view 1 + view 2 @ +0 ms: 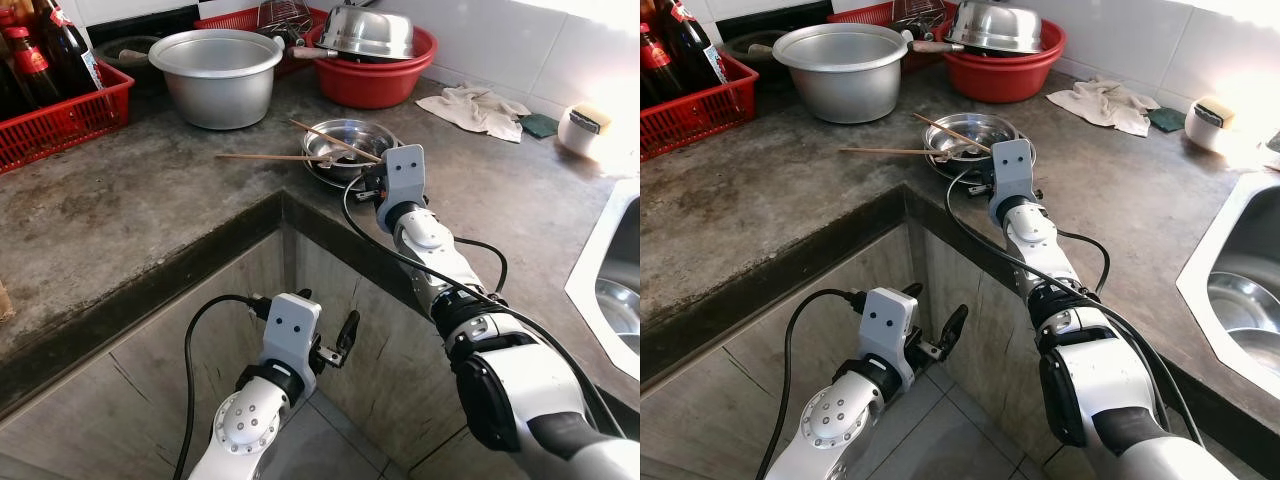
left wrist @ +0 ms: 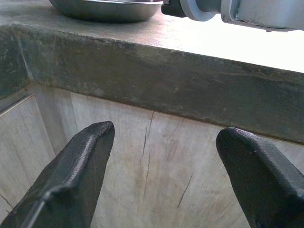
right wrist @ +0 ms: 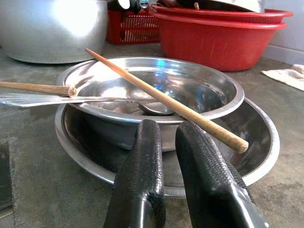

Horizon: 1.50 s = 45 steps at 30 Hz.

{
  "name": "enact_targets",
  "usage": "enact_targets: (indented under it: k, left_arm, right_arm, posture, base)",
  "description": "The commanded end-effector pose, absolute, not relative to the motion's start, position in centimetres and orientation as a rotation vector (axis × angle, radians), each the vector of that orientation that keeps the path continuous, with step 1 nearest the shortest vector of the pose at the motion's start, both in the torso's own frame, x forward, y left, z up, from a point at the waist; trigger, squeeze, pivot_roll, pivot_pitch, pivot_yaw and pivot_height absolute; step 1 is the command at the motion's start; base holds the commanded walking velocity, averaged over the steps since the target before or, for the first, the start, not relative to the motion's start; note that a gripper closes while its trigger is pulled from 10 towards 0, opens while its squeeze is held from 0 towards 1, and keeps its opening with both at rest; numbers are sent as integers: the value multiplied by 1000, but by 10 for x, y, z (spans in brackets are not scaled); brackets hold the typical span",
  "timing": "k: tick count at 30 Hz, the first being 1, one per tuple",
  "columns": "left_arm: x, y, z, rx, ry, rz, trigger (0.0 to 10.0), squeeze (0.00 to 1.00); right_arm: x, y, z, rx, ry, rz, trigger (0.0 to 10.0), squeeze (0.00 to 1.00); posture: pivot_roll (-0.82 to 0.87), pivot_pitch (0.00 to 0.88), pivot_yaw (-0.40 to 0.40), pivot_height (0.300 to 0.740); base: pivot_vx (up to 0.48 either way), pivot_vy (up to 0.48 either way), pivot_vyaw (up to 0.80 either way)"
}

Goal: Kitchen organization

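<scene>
One grey stone counter [image 1: 150, 210] is bearing everything. Beyond the stacked steel bowls [image 3: 156, 102], one dull aluminium pot [image 1: 217, 75] and one red plastic basin [image 1: 375, 75] holding a steel bowl are sitting. The two round, shiny stacked steel bowls are resting near the counter's corner edge. Two wooden chopsticks [image 3: 164, 99] and one flat metal spoon [image 3: 57, 99] are lying across the upper bowl. The right gripper [image 3: 164, 142], arm stretched forward, is reaching the stacked bowls' near rim, fingers nearly closed, grasping nothing. The left gripper [image 2: 161, 171] is hanging below the bowls, before the cabinet front, fingers spread apart.
</scene>
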<state>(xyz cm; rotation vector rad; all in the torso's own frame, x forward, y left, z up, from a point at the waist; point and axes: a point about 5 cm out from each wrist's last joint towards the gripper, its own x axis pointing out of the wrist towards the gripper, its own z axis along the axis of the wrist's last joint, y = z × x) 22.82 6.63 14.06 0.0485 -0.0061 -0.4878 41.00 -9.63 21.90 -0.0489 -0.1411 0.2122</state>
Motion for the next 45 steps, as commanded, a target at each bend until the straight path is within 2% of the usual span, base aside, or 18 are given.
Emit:
enact_targets:
  k: [1, 4, 5, 6, 27, 28, 29, 35, 39, 45]
  left_arm:
    - [228, 65, 140, 45, 2, -498, 10000, 0]
    - [228, 65, 140, 45, 3, -497, 10000, 0]
    - [228, 65, 139, 44, 4, -497, 10000, 0]
    - [228, 64, 139, 44, 5, -498, 10000, 0]
    - [230, 65, 140, 43, 8, -496, 10000, 0]
    - [230, 64, 140, 41, 8, -495, 10000, 0]
    - [230, 64, 139, 41, 9, -494, 10000, 0]
    - [230, 64, 140, 37, 2, -489, 10000, 0]
    - [232, 66, 141, 38, -5, -472, 10000, 0]
    - [235, 69, 143, 34, -30, -455, 10000, 0]
  right_arm:
    - [411, -96, 227, -55, -172, 219, 10000, 0]
    - [411, -95, 227, -62, -174, 227, 10000, 0]
    - [411, -95, 227, -61, -175, 227, 10000, 714]
    - [410, -95, 226, -56, -178, 229, 10000, 1000]
    - [400, -83, 243, 57, -294, 337, 10000, 1000]
    - [397, -87, 251, 82, -341, 326, 10000, 275]
    - [396, -91, 256, 81, -377, 308, 10000, 0]
    - [397, -110, 261, 23, -395, 235, 10000, 0]
    - [388, -136, 261, 18, -421, 206, 10000, 0]
    - [369, -144, 253, 15, -433, 202, 10000, 0]
  posture:
    - [96, 118, -92, 740]
    - [95, 116, -92, 740]
    - [95, 117, -89, 740]
    - [94, 115, -91, 740]
    - [91, 129, -88, 740]
    - [91, 130, -89, 740]
    - [91, 129, -89, 740]
    - [93, 126, -91, 740]
    - [88, 122, -91, 740]
    - [78, 116, -83, 740]
  base:
    - [0, 0, 0]
    - [0, 0, 0]
    - [0, 0, 0]
    - [0, 0, 0]
    - [0, 0, 0]
    - [0, 0, 0]
    - [0, 0, 0]
    - [0, 0, 0]
    - [0, 0, 0]
    - [193, -46, 0]
